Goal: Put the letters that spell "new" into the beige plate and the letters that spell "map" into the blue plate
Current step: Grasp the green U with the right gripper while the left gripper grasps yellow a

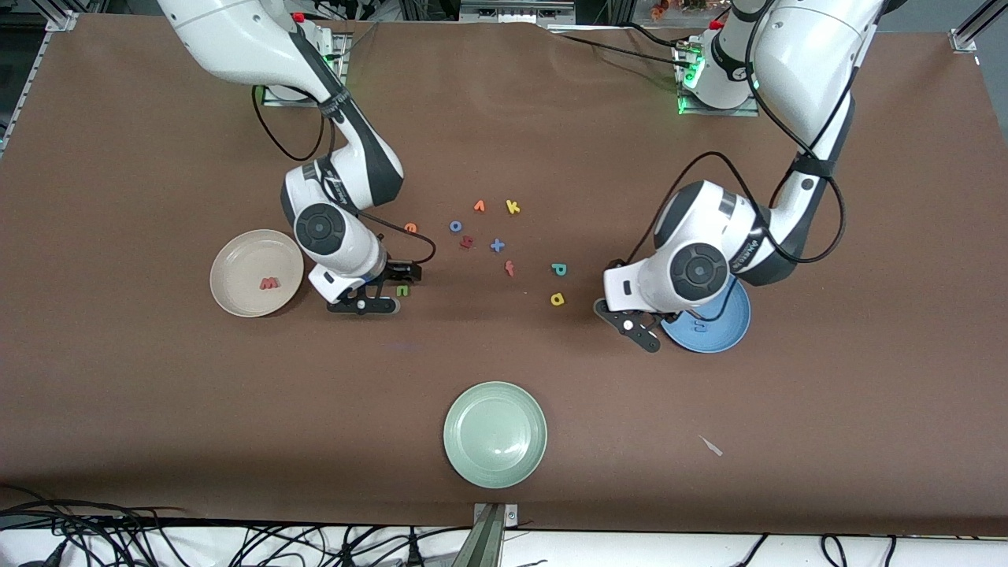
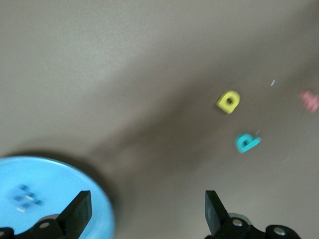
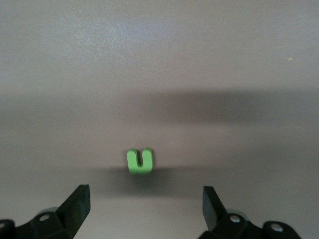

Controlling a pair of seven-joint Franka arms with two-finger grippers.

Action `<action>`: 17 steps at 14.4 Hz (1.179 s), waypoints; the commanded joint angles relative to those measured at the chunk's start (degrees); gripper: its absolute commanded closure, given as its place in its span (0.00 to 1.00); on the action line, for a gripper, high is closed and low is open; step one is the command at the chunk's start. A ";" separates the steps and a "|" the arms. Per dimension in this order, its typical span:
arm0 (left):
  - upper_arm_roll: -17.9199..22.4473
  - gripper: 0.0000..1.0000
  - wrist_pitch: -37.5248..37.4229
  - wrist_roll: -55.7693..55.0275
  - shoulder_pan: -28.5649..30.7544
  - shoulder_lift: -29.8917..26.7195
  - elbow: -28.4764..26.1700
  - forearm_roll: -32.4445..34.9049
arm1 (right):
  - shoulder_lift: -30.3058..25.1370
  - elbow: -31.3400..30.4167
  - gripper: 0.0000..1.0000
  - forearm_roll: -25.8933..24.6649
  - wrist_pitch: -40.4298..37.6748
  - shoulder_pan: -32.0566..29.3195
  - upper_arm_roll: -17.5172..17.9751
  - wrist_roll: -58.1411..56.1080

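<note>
Front view: brown worktop (image 1: pixel 157 394) with three plates and scattered foam letters.

Right pincer (image 1: pixel 391 293) is low over the worktop, beside the beige plate (image 1: pixel 236 272) on the side toward the middle of the worktop. Fingers spread wide, nothing between them. The green n (image 1: pixel 402 290) lies flat on the worktop just by the fingertips. Right wrist view shows the green n (image 3: pixel 139 161) centred ahead of the open fingers (image 3: pixel 77 206), apart from both, not yet enclosed.

The beige plate holds the pinkish-red w (image 1: pixel 269 283). The orange e (image 1: pixel 410 227) lies on the worktop farther from the front camera than the green n, partly beside the right arm's wrist.

Left pincer (image 1: pixel 657 329) hangs over the rim of the blue plate (image 1: pixel 720 335), on the edge toward the middle of the worktop. Fingers wide apart, empty. The blue m (image 1: pixel 696 323) lies in the blue plate; in the left wrist view it shows as a blurred dark-blue shape (image 2: pixel 27 197) on the plate (image 2: pixel 75 184).

The yellow a (image 1: pixel 557 298) and the teal p (image 1: pixel 559 269) lie on the worktop near the blue plate, toward the middle, p farther from the front camera than a. Left wrist view: a (image 2: pixel 229 101) and p (image 2: pixel 246 142) well ahead of the open fingers (image 2: pixel 79 211).

Pale green plate (image 1: pixel 495 434) sits nearest the front camera.
</note>
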 commanded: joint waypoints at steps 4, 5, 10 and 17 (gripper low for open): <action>-3.11 0.00 -0.29 -35.73 -6.08 0.92 1.88 0.74 | 3.32 2.99 0.03 0.31 0.35 0.07 0.04 0.35; -2.76 0.00 0.23 -39.07 -7.22 1.28 1.88 1.00 | 3.85 3.52 0.05 0.31 0.35 0.07 0.04 0.34; -2.23 0.00 5.86 -52.64 -9.96 2.24 1.53 12.87 | 4.56 3.52 0.22 0.13 0.26 0.51 0.04 -0.27; -2.23 0.00 14.28 -45.96 -9.96 8.74 1.88 12.96 | 4.83 3.61 0.56 -0.05 0.43 0.42 0.04 -3.08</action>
